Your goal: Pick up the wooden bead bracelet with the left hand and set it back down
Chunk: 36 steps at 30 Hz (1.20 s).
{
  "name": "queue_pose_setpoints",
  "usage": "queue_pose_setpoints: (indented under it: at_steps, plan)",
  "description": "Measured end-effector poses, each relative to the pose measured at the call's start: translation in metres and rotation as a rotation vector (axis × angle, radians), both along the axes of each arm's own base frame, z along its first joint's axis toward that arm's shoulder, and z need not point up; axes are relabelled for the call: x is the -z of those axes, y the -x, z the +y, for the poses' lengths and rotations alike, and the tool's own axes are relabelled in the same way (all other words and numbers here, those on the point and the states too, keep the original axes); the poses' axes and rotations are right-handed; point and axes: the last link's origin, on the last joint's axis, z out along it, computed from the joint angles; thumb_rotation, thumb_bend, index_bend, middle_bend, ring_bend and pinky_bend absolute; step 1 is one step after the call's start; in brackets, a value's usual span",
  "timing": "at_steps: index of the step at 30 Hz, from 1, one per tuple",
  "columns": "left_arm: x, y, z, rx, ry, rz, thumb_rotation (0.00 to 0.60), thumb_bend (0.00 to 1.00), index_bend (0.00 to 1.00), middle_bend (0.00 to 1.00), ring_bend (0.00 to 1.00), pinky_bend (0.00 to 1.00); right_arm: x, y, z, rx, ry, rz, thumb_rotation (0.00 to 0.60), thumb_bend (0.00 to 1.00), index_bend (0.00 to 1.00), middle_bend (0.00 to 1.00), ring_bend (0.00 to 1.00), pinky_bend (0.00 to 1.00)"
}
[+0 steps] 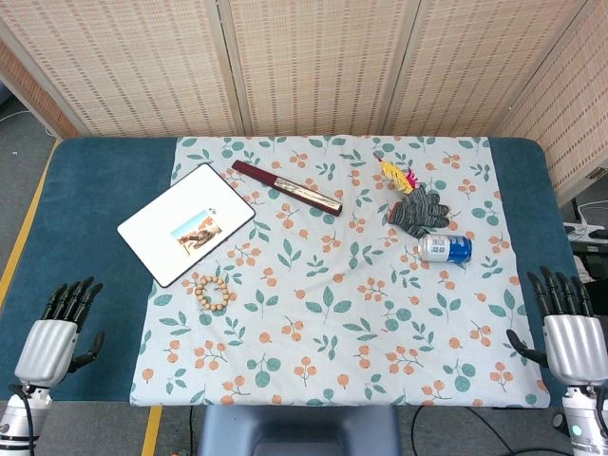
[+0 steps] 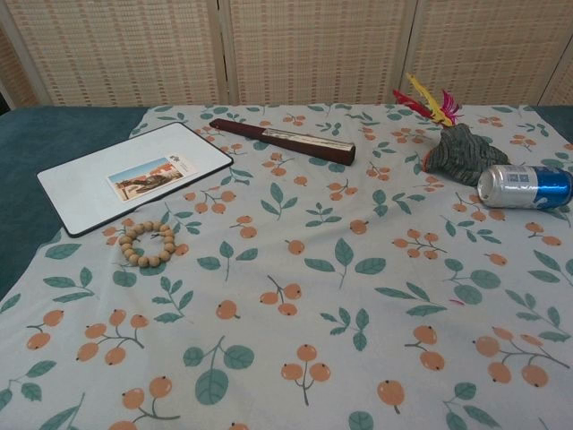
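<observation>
The wooden bead bracelet (image 1: 214,293) (image 2: 148,244) lies flat on the floral cloth, just below the corner of the white tablet. My left hand (image 1: 59,332) hovers at the table's near left corner, well left of the bracelet, fingers spread and holding nothing. My right hand (image 1: 568,328) sits at the near right corner, fingers apart and empty. Neither hand appears in the chest view.
A white tablet (image 1: 186,224) (image 2: 134,176) lies beside the bracelet. A folded dark red fan (image 1: 287,187) (image 2: 282,141), a grey glove (image 1: 418,209) with a feathered toy (image 1: 397,175), and a blue can (image 1: 445,248) (image 2: 524,186) lie farther back and right.
</observation>
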Motion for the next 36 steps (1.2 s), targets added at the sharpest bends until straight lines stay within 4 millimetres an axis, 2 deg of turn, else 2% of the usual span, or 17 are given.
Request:
queue_pose_setpoints:
  at_steps: [8,14,18,25,30,36]
  plan:
    - [0.008,-0.009,-0.005,0.05,0.047,0.001,0.6,0.48,0.0,0.01,0.0,0.0,0.001,-0.005,0.003,-0.01,-0.019,-0.002,0.438,0.18,0.0,0.0,0.0,0.0]
    - [0.04,-0.026,-0.001,0.108,0.159,0.018,0.6,0.49,0.01,0.07,0.04,0.0,-0.002,-0.005,0.004,-0.006,-0.019,-0.016,0.436,0.18,0.0,0.0,0.0,0.0]
    - [0.076,-0.047,0.011,0.151,0.236,0.018,0.6,0.49,0.07,0.15,0.04,0.0,-0.004,-0.005,0.004,-0.004,-0.02,-0.025,0.437,0.18,0.0,0.0,0.0,0.0]
    - [0.118,-0.078,0.035,0.21,0.234,0.072,0.6,0.49,0.11,0.21,0.07,0.0,-0.005,-0.003,0.003,0.012,-0.038,-0.041,0.436,0.18,0.0,0.0,0.0,0.0]
    - [0.149,-0.089,0.056,0.195,0.263,0.144,0.6,0.49,0.16,0.25,0.08,0.0,-0.007,-0.002,0.003,0.017,-0.043,-0.054,0.436,0.18,0.0,0.0,0.0,0.0]
    - [0.169,-0.09,0.073,0.177,0.269,0.208,0.6,0.49,0.2,0.26,0.09,0.0,-0.01,-0.001,0.004,0.026,-0.044,-0.061,0.436,0.18,0.0,0.0,0.0,0.0]
